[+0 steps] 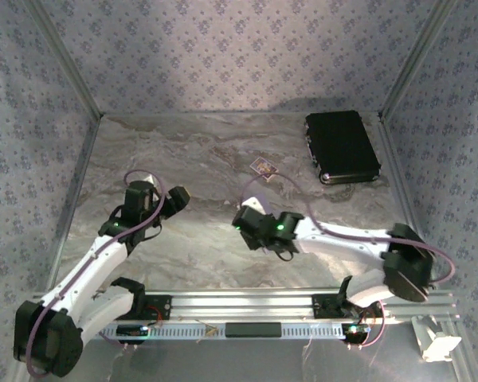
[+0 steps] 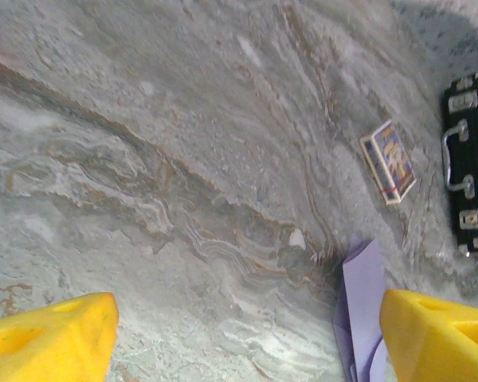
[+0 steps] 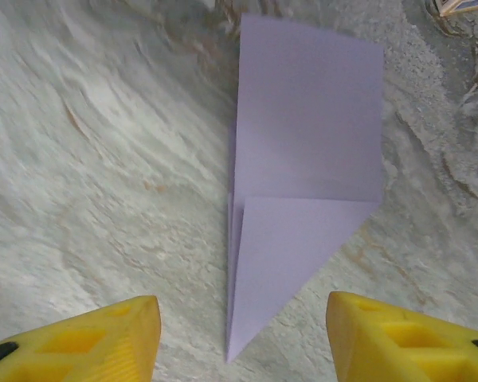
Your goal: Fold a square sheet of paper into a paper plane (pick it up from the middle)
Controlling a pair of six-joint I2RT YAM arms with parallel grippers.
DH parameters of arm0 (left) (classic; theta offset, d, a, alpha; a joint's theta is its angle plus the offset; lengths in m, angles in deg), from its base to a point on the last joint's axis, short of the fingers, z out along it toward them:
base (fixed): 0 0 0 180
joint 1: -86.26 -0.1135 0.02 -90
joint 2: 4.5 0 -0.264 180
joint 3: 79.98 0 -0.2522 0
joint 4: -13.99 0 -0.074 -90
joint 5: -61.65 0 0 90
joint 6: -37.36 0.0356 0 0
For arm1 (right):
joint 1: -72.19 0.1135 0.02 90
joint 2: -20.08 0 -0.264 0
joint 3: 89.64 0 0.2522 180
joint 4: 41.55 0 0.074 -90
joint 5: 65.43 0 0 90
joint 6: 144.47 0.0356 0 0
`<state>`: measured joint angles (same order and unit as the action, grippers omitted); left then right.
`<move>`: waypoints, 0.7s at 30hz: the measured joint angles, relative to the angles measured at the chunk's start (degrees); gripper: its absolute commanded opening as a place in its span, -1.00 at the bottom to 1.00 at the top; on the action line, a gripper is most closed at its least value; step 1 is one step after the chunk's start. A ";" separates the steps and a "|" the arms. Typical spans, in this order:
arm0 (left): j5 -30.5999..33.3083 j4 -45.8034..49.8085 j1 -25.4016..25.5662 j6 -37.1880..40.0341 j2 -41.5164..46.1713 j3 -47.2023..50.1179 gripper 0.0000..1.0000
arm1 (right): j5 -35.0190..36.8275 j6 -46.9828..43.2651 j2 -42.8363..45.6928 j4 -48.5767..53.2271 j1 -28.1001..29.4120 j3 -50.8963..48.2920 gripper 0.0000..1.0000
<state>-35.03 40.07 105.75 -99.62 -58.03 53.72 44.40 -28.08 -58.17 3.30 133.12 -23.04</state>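
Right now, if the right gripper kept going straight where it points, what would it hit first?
Most likely the folded lilac paper lying on the marbled table: its pointed end sits between the open fingers of the right gripper, just ahead. Depth is hard to judge from the wrist view.

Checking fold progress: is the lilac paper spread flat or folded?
Folded, not spread. The lilac paper is a rectangle ending in a triangular flap tapering to a point, with layered edges along one long side.

Open table point(image 1: 183, 159) around paper plane point(image 3: 303, 159), card point(image 1: 262, 165) and case point(image 1: 342, 147) beyond
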 measured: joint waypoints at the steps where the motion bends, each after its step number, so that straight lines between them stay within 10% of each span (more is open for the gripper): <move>1: -0.85 -0.57 0.00 -0.13 -0.90 0.00 0.58 | -1.88 0.92 2.51 -2.29 -2.08 -2.05 0.05; 9: -7.72 -5.20 1.44 -0.85 -8.87 -1.81 0.29 | -19.96 11.08 11.74 -19.45 -21.40 -20.22 -0.52; 21: -10.40 -7.48 5.68 -1.07 -14.62 -4.48 0.24 | -32.63 18.67 8.98 -31.65 -26.08 -25.46 -0.74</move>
<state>-45.43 32.60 111.43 -100.69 -72.66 49.24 11.77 -9.41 -49.19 -28.35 107.04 -48.50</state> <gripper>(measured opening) 0.624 0.143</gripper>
